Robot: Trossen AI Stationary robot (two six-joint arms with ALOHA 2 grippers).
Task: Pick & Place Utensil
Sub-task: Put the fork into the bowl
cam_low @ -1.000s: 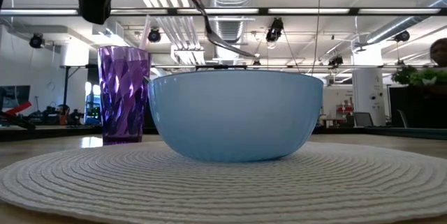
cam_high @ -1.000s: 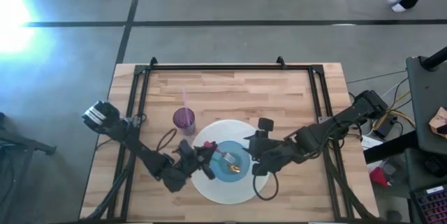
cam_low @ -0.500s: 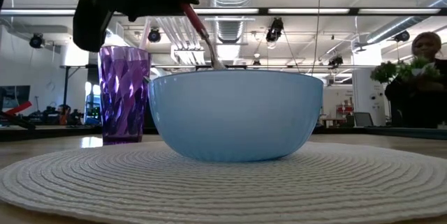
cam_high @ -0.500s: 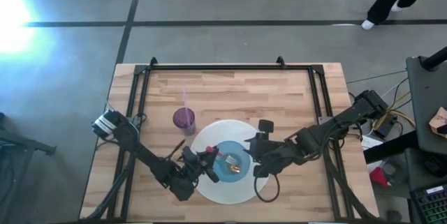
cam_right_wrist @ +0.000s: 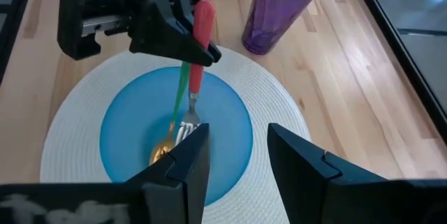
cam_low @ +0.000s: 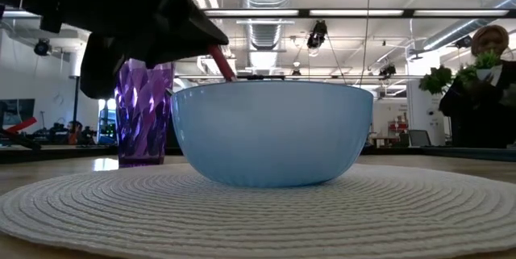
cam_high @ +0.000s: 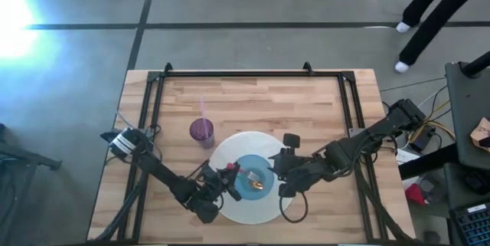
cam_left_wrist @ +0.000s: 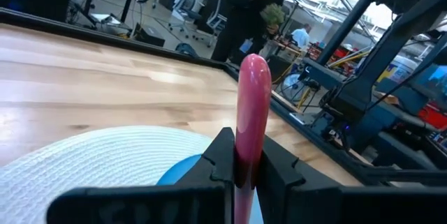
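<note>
Red-handled fork (cam_right_wrist: 195, 56) stands steeply, tines down, in bowl (cam_right_wrist: 230, 123).

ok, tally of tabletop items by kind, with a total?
Utensils: 2, red-handled metal fork and green-handled gold spoon
Round light-blue bowl: 1
Purple ribbed plastic cup: 1
Round white woven placemat: 1
Total: 5

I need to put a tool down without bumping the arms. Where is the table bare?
Bare wood runs along the far edge, behind the purple cup and placemat. It is crowded at the blue bowl, where the left hand holds the fork and the right hand hovers.
</note>
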